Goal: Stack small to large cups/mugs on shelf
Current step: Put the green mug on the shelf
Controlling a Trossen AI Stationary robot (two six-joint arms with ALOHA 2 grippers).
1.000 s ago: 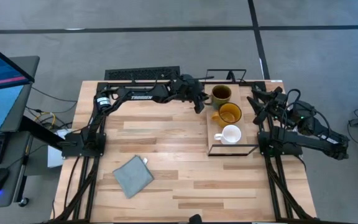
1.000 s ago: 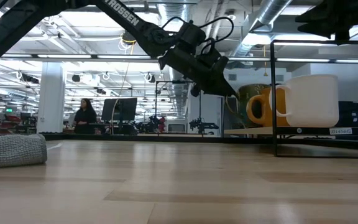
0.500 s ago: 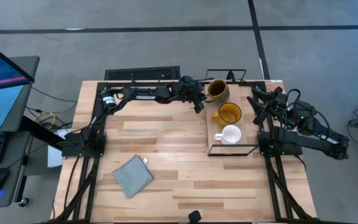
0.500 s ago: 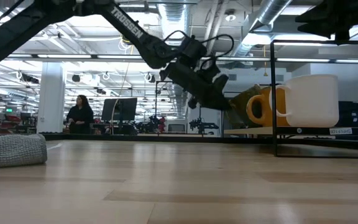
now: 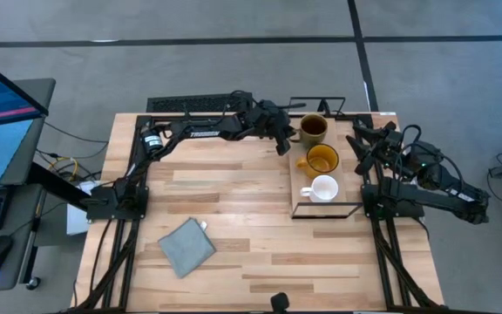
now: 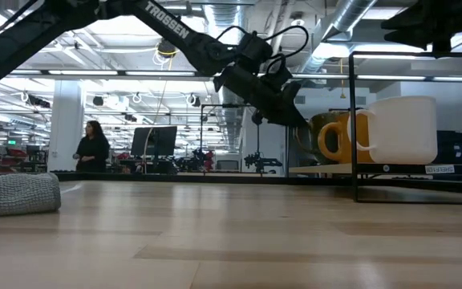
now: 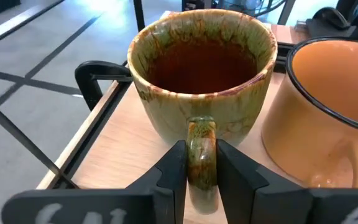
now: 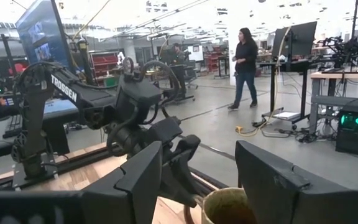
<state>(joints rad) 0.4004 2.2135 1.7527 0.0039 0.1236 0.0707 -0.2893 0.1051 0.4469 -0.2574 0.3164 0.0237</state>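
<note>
Left gripper (image 7: 194, 168) pinches the olive mug (image 5: 311, 128) handle on the shelf (image 5: 296, 181). The yellow mug (image 5: 322, 160) sits at its 6 o'clock. Right gripper (image 8: 197, 174) waits spread, beside the shelf.

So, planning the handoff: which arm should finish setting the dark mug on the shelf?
Left. Its gripper is shut on the dark mug handle at the shelf end; the right gripper waits open beside it.

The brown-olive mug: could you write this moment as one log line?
left gripper: shut on brown-olive mug handle | mug: on shelf, upright beside amber mug | right gripper: open, waiting
</note>
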